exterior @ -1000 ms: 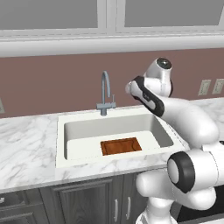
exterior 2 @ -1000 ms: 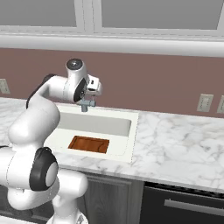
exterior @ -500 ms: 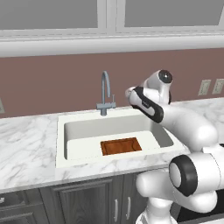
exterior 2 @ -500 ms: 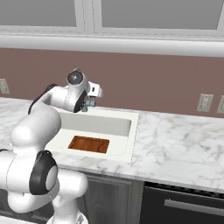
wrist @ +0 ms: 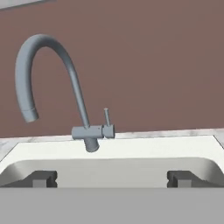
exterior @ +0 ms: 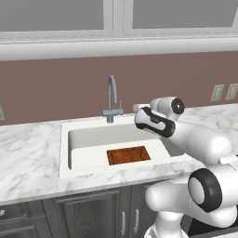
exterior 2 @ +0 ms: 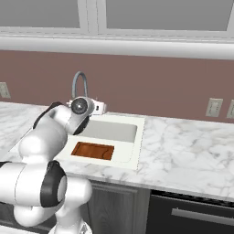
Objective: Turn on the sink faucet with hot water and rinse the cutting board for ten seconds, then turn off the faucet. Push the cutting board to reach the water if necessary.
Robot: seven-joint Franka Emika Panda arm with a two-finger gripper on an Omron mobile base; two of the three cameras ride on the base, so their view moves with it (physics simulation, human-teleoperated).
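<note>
The grey gooseneck sink faucet (exterior: pixel 111 98) (exterior 2: pixel 78 82) (wrist: pixel 65 74) stands at the back rim of the white sink (exterior: pixel 64 155) (exterior 2: pixel 135 153) (wrist: pixel 144 146). Its small side lever (wrist: pixel 106 118) points straight up, and no water runs from the spout. A reddish-brown cutting board (exterior: pixel 128 155) (exterior 2: pixel 93 150) lies flat on the basin floor near the front wall, off to the side of the spout. My gripper (exterior: pixel 137 108) (exterior 2: pixel 101 108) (wrist: pixel 112 179) hovers over the back of the basin, aimed at the faucet base and a short way from it. It is open with nothing between its fingertips (wrist: pixel 41 178).
White-grey marble counter (exterior: pixel 28 158) (exterior 2: pixel 183 151) surrounds the sink. A dusky-red backsplash wall (exterior: pixel 56 88) rises right behind the faucet, with outlets (exterior: pixel 216 92) (exterior 2: pixel 213 107) further along. Wall cabinets hang above.
The arm has folded down: its wrist dropped from well above the counter to just over the sink's back edge, bringing the hand low and level with the faucet base.
</note>
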